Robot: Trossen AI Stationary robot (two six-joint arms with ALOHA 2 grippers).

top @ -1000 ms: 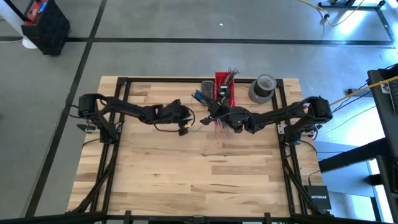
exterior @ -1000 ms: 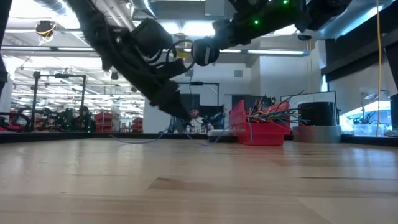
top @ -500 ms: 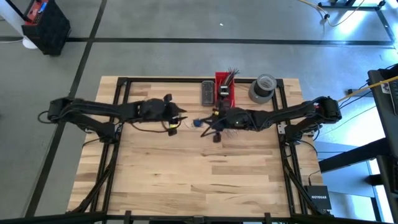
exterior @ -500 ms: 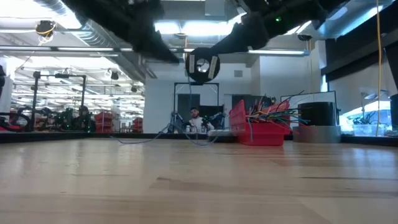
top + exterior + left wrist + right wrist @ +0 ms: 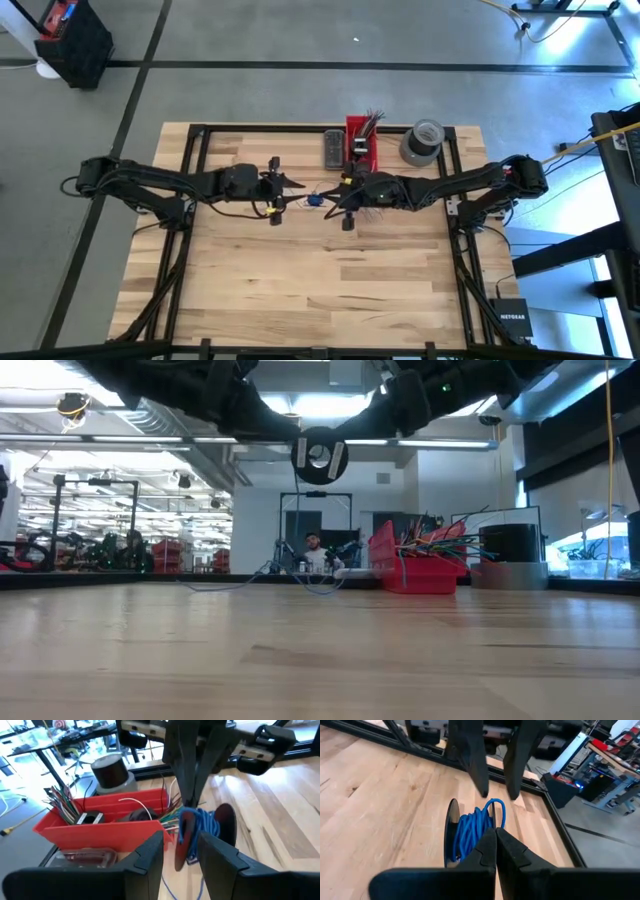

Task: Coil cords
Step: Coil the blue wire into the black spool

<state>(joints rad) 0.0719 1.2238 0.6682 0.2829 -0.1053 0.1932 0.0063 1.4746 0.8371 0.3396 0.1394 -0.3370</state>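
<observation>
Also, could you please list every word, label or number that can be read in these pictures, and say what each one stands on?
"NETGEAR": on the small black box on the table's right near corner, high view.
The label on the red box on the black case at top left of the high view: too small to read.
Nothing else is readable.

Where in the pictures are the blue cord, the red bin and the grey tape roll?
blue cord (image 5: 472,832): right wrist view, on the middle of the wound loops.
red bin (image 5: 107,822): left wrist view, on its near wall.
grey tape roll (image 5: 422,141): high view, on its top ring.
</observation>
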